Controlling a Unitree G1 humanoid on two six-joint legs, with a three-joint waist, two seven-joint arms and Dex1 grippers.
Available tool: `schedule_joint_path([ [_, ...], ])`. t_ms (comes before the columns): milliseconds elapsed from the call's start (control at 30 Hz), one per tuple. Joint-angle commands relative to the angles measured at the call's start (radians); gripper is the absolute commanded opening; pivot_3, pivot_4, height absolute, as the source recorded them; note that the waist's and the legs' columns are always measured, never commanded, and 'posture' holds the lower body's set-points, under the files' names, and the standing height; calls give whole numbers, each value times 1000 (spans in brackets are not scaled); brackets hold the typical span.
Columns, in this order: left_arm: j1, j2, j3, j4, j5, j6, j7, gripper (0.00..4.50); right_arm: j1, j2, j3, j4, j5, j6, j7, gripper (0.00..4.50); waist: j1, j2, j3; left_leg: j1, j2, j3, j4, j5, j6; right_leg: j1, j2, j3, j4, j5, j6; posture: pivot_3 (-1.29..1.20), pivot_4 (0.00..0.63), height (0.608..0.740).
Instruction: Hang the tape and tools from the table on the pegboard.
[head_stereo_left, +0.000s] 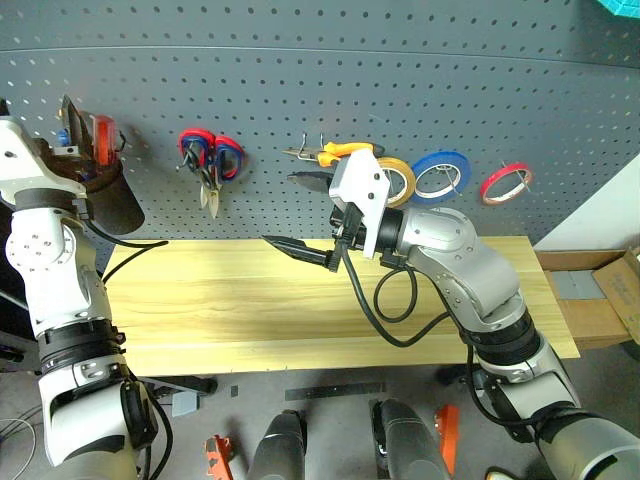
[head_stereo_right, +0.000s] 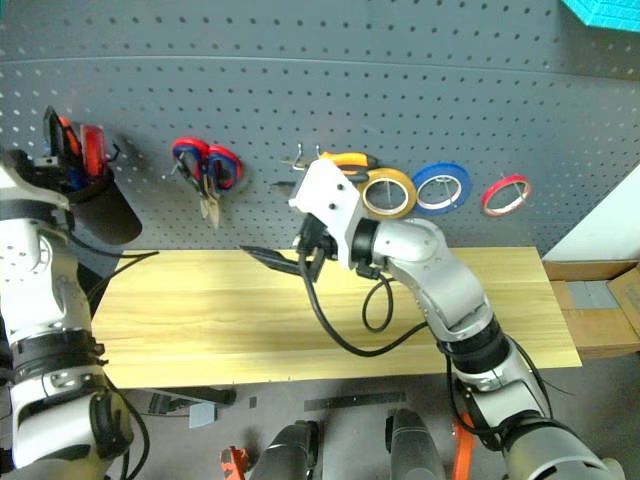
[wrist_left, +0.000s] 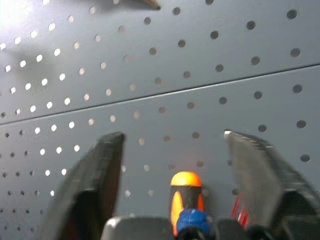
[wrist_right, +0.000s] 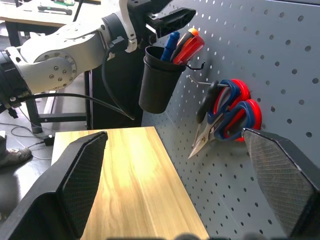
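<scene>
Final step, it seems: blue-handled screwdriver (wrist_right: 170, 44) in black cup (wrist_right: 159, 80), left pincer (wrist_right: 170, 20) wide above, right pincer (head_stereo_left: 300, 250) wide over bare table (head_stereo_left: 250, 300); next, withdraw.

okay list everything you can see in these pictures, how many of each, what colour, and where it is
dark grey perforated pegboard: one, on the wall behind the table
light wooden plank table: one, below the pegboard
black cup holder: one, on the pegboard's left, with blue, orange and red screwdriver handles in it
red-and-blue-handled scissors: one, hanging right of the cup
orange-handled pliers: one, hanging mid-board
yellow tape roll: one, right of the pliers
blue tape roll: one, further right
thin red tape ring: one, rightmost
left gripper: open, above the cup
right gripper: open, over the table
</scene>
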Motion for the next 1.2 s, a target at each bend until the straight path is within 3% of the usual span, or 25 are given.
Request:
schedule_joint_path([
  [33,2,3,39,-116,-25,0,34,4342,4,-2,-42,-57,19,-13,1,4500,-2,0,-1,0,0,0,0,0,0,0,0,0,0,0,0,-41,154,740],
  [233,-13,-7,-83,-333,-54,110,-49,4342,39,-24,-148,-108,97,1,5,4500,3,-2,-15,0,0,0,0,0,0,1,0,0,0,0,0,-43,134,740],
  [467,65,-44,-274,-544,-249,448,-260,4342,155,-102,-278,-206,184,84,-35,4500,-4,6,-47,6,0,2,0,0,0,6,0,3,0,0,0,-63,104,740],
  [600,179,-88,-322,-618,-299,608,-261,4342,275,-172,-304,-239,164,71,-43,4500,-21,14,-56,21,1,5,-3,-3,5,21,3,5,-1,0,0,-79,86,740],
  [700,261,-112,-344,-662,-284,710,-211,4342,382,-218,-299,-239,124,25,-40,4500,-27,15,-67,24,3,6,-3,-3,5,23,5,7,0,0,0,-77,77,740],
  [900,447,-210,-314,-659,-223,710,-112,4342,581,-183,-284,-79,-33,-183,-133,4500,-23,19,-96,38,4,7,-4,-3,6,35,6,8,-2,0,0,-55,46,740],
  [1067,567,-263,-285,-589,-166,650,-73,4342,641,-103,-335,162,-155,-418,-282,4500,-14,24,-119,55,5,8,-5,-4,6,57,8,8,-10,-1,2,-17,18,740],
  [1200,632,-300,-241,-496,-101,595,-1,4342,659,-91,-365,334,-186,-507,-324,4500,1,29,-144,56,6,7,-5,-4,6,60,10,8,-17,1,7,13,0,740],
])
